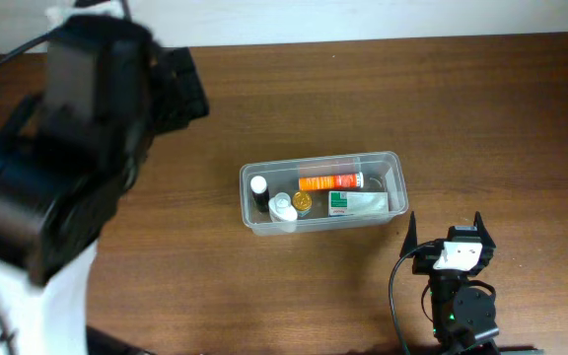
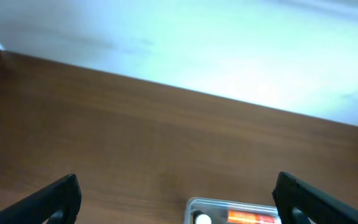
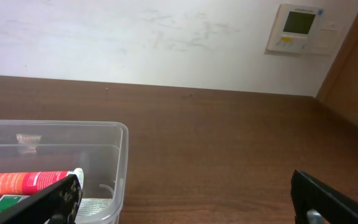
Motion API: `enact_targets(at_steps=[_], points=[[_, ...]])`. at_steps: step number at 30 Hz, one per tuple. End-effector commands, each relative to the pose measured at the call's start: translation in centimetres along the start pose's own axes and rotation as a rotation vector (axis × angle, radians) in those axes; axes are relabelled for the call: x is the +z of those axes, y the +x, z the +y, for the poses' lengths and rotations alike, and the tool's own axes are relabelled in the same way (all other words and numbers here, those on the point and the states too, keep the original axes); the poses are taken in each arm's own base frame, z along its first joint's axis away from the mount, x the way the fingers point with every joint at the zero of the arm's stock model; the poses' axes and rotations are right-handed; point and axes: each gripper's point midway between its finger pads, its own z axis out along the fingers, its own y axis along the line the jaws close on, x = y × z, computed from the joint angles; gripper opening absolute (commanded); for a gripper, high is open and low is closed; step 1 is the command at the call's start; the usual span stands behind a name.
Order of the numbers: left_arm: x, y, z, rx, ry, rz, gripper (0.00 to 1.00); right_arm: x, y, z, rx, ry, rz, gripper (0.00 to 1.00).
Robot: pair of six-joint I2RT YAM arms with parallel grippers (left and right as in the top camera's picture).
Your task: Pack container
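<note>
The clear plastic container sits mid-table. It holds an orange tube, a green-and-white packet, a small dark bottle with a white cap, a white bottle and a gold-lidded jar. My right gripper is open and empty, just right of and in front of the container's near right corner. My left gripper is open and empty, raised high at the left; the container's far end shows between its fingers, well below.
The left arm looms large over the table's left side. The brown wooden table meets a white wall at the back. A wall thermostat shows in the right wrist view.
</note>
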Motion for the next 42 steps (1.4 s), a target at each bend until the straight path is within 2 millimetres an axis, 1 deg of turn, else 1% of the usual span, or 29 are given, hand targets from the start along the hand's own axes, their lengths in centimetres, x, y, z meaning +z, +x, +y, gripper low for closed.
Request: enact_targets(at_steps=[1, 6, 7, 9, 11, 13, 15, 17, 19, 20, 22, 24, 28, 31, 35, 38, 42], points=[[-4.0, -1.0, 1.3, -0.022, 0.04, -0.079, 0.99, 0.0, 0.4, -0.2, -0.003, 0.017, 0.01, 0.98], [-8.0, -1.4, 3.1, -0.058, 0.077, -0.152, 1.0, 0.0, 0.4, -0.2, -0.003, 0.017, 0.01, 0.98], [-9.0, -1.3, 3.6, -0.064, 0.083, -0.164, 1.0, 0.0, 0.4, -0.2, -0.003, 0.017, 0.01, 0.98], [-10.2, -0.7, 4.6, -0.07, 0.086, -0.174, 0.99, 0.0, 0.4, -0.2, -0.003, 0.017, 0.01, 0.98], [-11.1, -0.1, 6.0, -0.078, 0.066, -0.183, 0.99, 0.0, 0.4, -0.2, -0.003, 0.017, 0.01, 0.98], [-12.1, 1.2, 7.5, -0.088, 0.052, -0.179, 0.99, 0.0, 0.4, -0.2, -0.003, 0.017, 0.01, 0.98], [-12.8, 2.6, 8.5, -0.098, 0.059, -0.179, 0.99, 0.0, 0.4, -0.2, -0.003, 0.017, 0.01, 0.98], [-13.2, 4.1, 9.3, -0.111, 0.068, -0.184, 0.99, 0.0, 0.4, -0.2, -0.003, 0.017, 0.01, 0.98], [-13.2, 6.1, 10.6, -0.129, 0.05, -0.188, 0.99, 0.0, 0.4, -0.2, -0.003, 0.017, 0.01, 0.98], [-12.9, 7.6, 11.5, -0.141, 0.032, -0.187, 0.99, 0.0, 0.4, -0.2, -0.003, 0.017, 0.01, 0.98], [-12.4, 9.7, 12.6, -0.159, 0.01, -0.198, 0.99, 0.0, 0.4, -0.2, -0.003, 0.017, 0.01, 0.98], [-11.4, 12.0, 13.7, -0.181, -0.01, -0.226, 0.99, 0.0, 0.4, -0.2, -0.003, 0.017, 0.01, 0.98], [-8.1, 16.4, 15.3, -0.23, -0.023, -0.314, 0.99, 0.0, 0.4, -0.2, -0.003, 0.017, 0.01, 0.98], [-5.9, 17.8, 15.4, -0.259, 0.014, -0.403, 0.99, 0.0, 0.4, -0.2, -0.003, 0.017, 0.01, 0.98], [-2.7, 18.9, 15.0, -0.289, 0.066, -0.512, 1.0, 0.0, 0.4, -0.2, -0.003, 0.017, 0.01, 0.98], [-0.2, 19.7, 14.4, -0.299, 0.114, -0.566, 0.99, 0.0, 0.4, -0.2, -0.003, 0.017, 0.01, 0.98], [2.3, 20.6, 13.3, -0.275, 0.183, -0.617, 0.99, 0.0, 0.4, -0.2, -0.003, 0.017, 0.01, 0.98]])
